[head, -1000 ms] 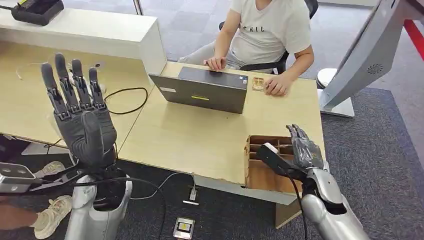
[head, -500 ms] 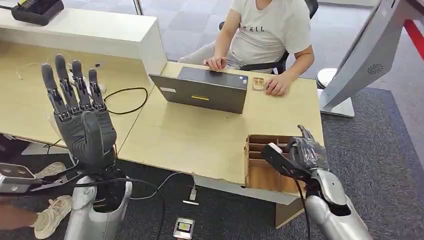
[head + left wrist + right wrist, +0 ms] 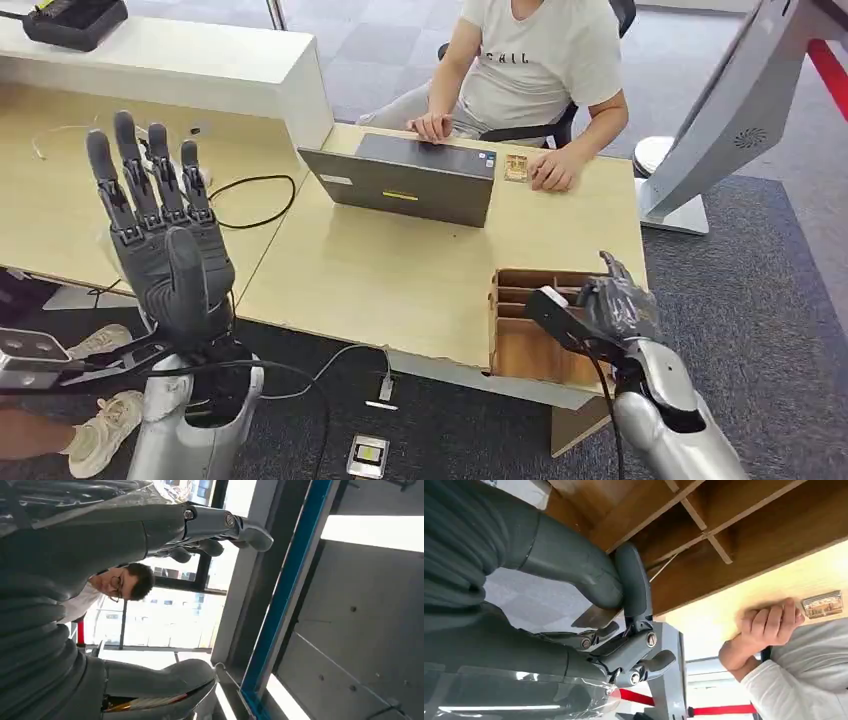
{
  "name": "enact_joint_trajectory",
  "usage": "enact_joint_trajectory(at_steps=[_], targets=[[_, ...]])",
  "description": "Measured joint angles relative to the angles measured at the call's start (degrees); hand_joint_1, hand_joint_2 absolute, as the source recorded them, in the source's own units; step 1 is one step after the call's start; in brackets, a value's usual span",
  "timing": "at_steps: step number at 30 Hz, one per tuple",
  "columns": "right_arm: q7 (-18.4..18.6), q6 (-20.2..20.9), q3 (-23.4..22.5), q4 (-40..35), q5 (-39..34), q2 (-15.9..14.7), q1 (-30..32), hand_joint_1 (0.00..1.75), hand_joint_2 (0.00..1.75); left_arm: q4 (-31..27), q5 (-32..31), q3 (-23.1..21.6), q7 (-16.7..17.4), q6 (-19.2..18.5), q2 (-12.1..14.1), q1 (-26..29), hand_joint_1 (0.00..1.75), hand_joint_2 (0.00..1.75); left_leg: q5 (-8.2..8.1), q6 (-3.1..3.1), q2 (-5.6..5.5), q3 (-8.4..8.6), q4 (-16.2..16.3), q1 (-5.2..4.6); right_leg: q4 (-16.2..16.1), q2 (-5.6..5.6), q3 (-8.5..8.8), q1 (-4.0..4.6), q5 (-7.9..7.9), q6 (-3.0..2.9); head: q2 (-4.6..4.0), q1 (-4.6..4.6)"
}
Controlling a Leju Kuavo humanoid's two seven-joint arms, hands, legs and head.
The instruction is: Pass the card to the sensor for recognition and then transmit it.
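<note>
Your right hand (image 3: pixel 618 303) has curled its fingers over the far corner of the wooden divider box (image 3: pixel 528 320) on the bench (image 3: pixel 400 280); a second ago they were straight. In the right wrist view the thumb tip meets the index fingertip, with no card between them. Your left hand (image 3: pixel 165 235) stays raised, fingers spread, holding nothing.

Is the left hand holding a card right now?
No. The left hand is raised above the desk with its fingers spread upright and nothing in them.
</note>
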Motion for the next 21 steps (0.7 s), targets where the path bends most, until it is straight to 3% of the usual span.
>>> enact_joint_trajectory(at_steps=[1, 3, 4, 21], targets=[[0.02, 0.04, -0.02, 0.0, -0.04, -0.02, 0.06, 0.44, 1.75, 0.0, 0.0, 0.0, 0.0, -0.02, 0.02, 0.0, 0.0, 1.75, 0.0, 0.0, 0.0, 0.0, 0.0, 0.0, 0.0, 0.0, 0.0, 0.0, 0.0, 0.0, 0.0, 0.0], [0.02, 0.04, -0.02, 0.0, -0.07, -0.02, 0.11, 0.44, 1.75, 0.0, 0.0, -0.02, 0.0, -0.02, 0.02, 0.0, 0.0, 1.75, 0.0, 0.0, 0.0, 0.0, 0.0, 0.0, 0.0, 0.0, 0.0, 0.0, 0.0, 0.0, 0.0, 0.0], [0.02, 0.04, -0.02, 0.0, -0.15, -0.02, 0.1, 0.0, 1.75, 0.0, 0.0, -0.02, 0.0, -0.02, 0.04, -0.01, 0.0, 1.75, 0.0, 0.0, 0.0, 0.0, 0.0, 0.0, 0.0, 0.0, 0.0, 0.0, 0.0, 0.0, 0.0, 0.0], [-0.79, -2.1, -0.59, -0.55, -1.68, -0.02, 0.07, 0.0, 1.75, 0.0, -0.2, 0.0, 0.0, -0.9, 0.17, 0.01, 0.0, 1.75, 0.0, 0.0, 0.0, 0.0, 0.0, 0.0, 0.0, 0.0, 0.0, 0.0, 0.0, 0.0, 0.0, 0.02]])
